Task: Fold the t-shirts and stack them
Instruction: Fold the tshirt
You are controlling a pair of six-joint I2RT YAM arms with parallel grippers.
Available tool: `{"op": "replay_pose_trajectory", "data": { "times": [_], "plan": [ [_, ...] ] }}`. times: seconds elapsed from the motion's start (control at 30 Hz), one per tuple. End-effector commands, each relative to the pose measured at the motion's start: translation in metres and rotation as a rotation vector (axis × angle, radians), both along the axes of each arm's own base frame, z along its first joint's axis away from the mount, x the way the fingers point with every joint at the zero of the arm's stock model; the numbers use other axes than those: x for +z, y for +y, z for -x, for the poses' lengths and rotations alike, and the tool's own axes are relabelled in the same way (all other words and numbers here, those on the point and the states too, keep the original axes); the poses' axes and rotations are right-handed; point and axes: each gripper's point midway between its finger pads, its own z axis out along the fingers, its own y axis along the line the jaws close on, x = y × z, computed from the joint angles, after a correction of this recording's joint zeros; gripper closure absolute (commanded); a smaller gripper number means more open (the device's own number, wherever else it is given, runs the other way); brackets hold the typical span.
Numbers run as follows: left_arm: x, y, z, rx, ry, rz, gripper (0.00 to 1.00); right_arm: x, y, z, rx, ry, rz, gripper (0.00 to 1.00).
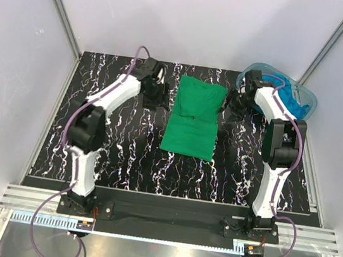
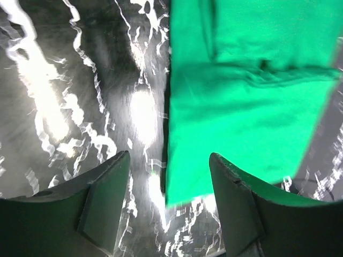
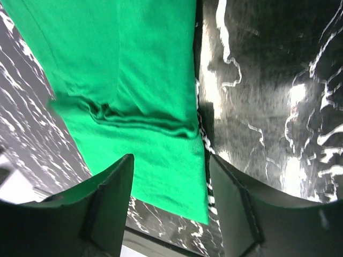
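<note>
- Our left end effector (image 1: pixel 154 92) and right end effector (image 1: pixel 234 103) sit on either side of the far half of the green t-shirt. In the wrist views both stand wide apart, with nothing held.
- The counter (image 1: pixel 123 154) is glossy black with white marble veining, and it looks slick under cloth.
- The green t-shirt (image 1: pixel 192 115) lies flat mid-counter as a long, narrow rectangle with no sleeves showing. A soft ridge crosses it where the layers overlap, and the cloth is matte, limp knit.
- We judge that folding this shirt is the step in hand, and that it is part done. The next move likely calls for pinching both corners of one end and carrying them over evenly.
- The clear blue-tinted tub (image 1: pixel 309 100) sits at the far right corner. It holds the crumpled blue t-shirts (image 1: pixel 289 97), not yet folded.
</note>
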Motion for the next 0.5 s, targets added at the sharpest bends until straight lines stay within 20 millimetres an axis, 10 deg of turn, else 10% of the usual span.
{"op": "replay_pose_trajectory", "data": {
  "times": [0.0, 0.3, 0.47],
  "plan": [
    [0.057, 0.006, 0.021, -0.074, -0.129, 0.052, 0.35, 0.028, 0.009, 0.019, 0.081, -0.032, 0.072, 0.34],
    [0.026, -0.025, 0.096, -0.183, -0.004, 0.301, 0.46, 0.008, 0.075, 0.060, 0.206, -0.005, 0.075, 0.56],
    [0.011, -0.043, 0.099, -0.236, 0.017, 0.279, 0.47, 0.012, 0.081, 0.061, 0.196, -0.011, 0.035, 0.62]
  ]
}}
